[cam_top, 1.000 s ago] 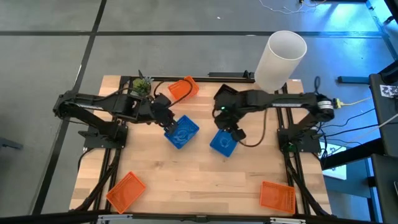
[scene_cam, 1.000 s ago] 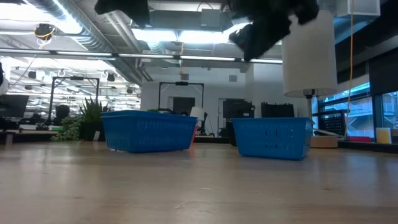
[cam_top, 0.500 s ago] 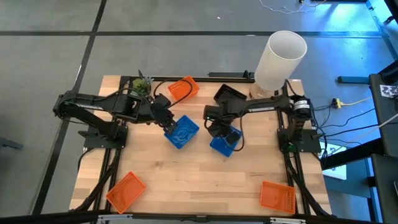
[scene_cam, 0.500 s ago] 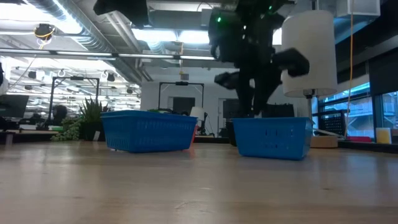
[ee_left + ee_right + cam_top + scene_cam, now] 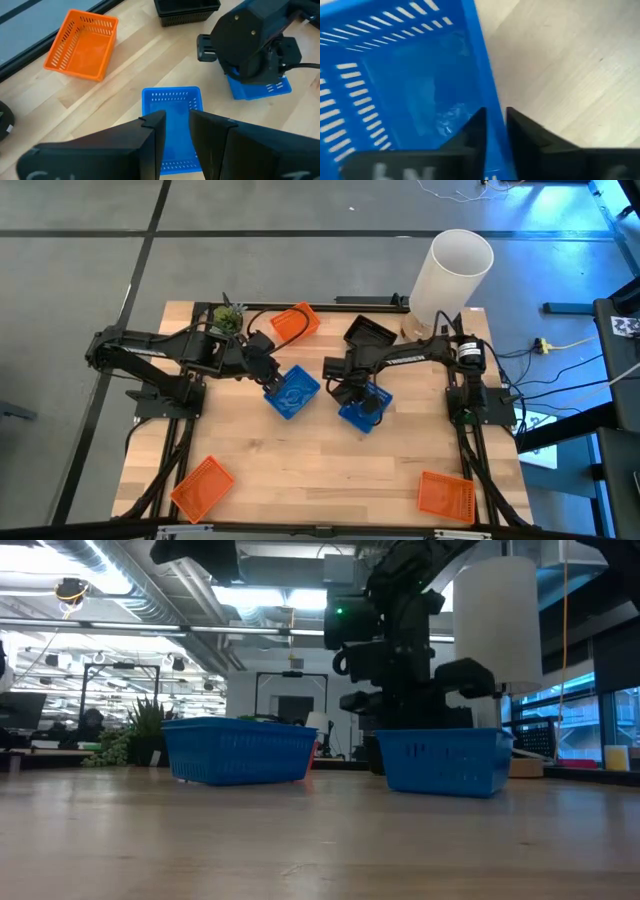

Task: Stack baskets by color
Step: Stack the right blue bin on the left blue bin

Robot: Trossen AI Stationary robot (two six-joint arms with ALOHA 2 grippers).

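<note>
— Wood planking was seen as the work surface, the table [image 5: 300,470], with an office space beyond it in the low view. What was laid out, taken from the left of the white cylinder [image 5: 450,275]?

— Farthest left of the cylinder, an orange basket [image 5: 202,486] was placed at the table's near corner. The left gripper [image 5: 272,383] was held over the near rim of the left blue basket [image 5: 292,392]; its fingers [image 5: 150,145] were seen slightly apart above that basket, and whether the rim was pinched could not be told. A second orange basket [image 5: 294,322] was set beyond it, beside a small plant [image 5: 228,316].

— And closer to the cylinder?

— A black basket [image 5: 368,333] was found just left of the cylinder's base. Nearer the table's middle, the right gripper [image 5: 352,390] was lowered onto the right blue basket [image 5: 362,409], with one wall taken between its fingers [image 5: 470,132], which were closed about it. A third orange basket [image 5: 445,495] was left at the near corner below the cylinder.

— What could be judged to go wrong?

— Only a thin mesh wall was gripped, so the basket could be tilted or dropped when lifted. The left gripper, kept over the other blue basket, could be struck when the two are brought together.
</note>
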